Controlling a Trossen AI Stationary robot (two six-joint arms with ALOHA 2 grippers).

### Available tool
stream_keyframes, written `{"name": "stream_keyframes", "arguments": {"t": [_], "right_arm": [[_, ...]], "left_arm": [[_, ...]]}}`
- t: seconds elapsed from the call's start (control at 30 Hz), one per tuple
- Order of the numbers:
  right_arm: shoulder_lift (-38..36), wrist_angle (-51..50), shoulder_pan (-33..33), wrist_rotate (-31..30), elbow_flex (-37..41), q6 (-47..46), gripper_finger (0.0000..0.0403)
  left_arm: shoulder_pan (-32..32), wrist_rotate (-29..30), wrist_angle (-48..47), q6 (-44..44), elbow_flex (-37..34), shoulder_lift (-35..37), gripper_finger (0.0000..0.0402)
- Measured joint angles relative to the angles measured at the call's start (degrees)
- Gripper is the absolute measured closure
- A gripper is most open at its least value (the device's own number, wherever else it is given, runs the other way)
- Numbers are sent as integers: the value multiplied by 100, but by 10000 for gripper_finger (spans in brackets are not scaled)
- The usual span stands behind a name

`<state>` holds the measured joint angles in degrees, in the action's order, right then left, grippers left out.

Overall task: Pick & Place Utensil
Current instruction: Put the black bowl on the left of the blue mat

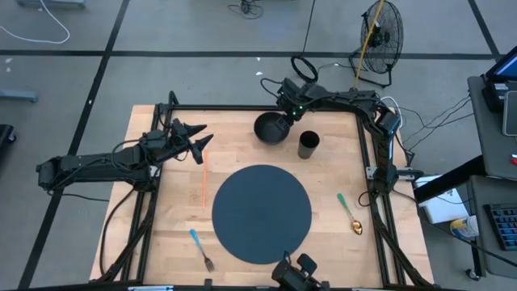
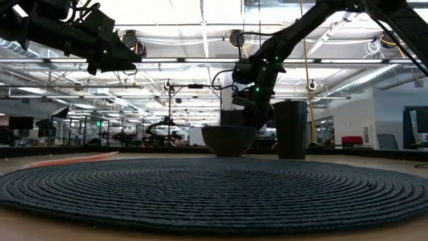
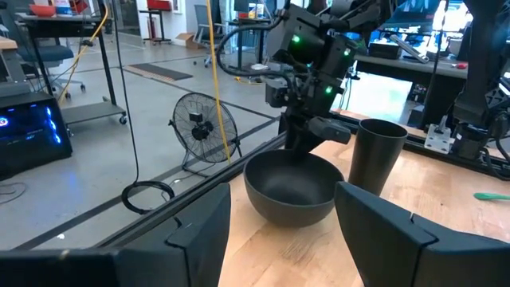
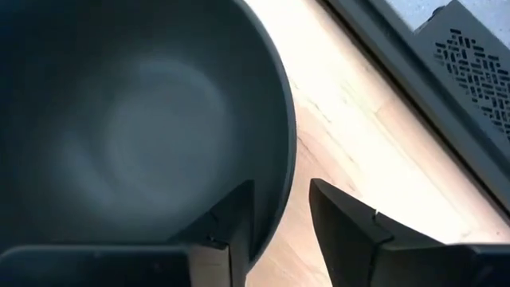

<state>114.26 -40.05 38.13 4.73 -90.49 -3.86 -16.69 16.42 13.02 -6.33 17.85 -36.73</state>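
Nearest lies our round mat [image 2: 214, 191], and behind it our right gripper [image 4: 280, 209] has fingers spread astride the bowl [image 1: 271, 128] rim, while the spoon [image 1: 350, 213] lies well apart, nearer this arm than the raised, open left gripper [image 1: 198, 138].

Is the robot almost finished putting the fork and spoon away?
Not yet. The fork and spoon lie on the table, neither one picked up. The right gripper is open astride the bowl rim, one finger inside and one outside. The left gripper hangs open, holding nothing. Both utensils are left to move.
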Motion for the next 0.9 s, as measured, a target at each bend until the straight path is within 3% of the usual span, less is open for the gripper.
{"name": "stream_keyframes", "arguments": {"t": [0.27,0.6,0.9], "right_arm": [[0,301,0,0,80,9,295],[0,531,2,4,80,174,393],[-11,515,2,-2,80,262,397]], "left_arm": [[-2,0,0,2,0,-2,170],[0,2,2,11,0,0,170],[-2,4,2,11,0,0,169]]}}
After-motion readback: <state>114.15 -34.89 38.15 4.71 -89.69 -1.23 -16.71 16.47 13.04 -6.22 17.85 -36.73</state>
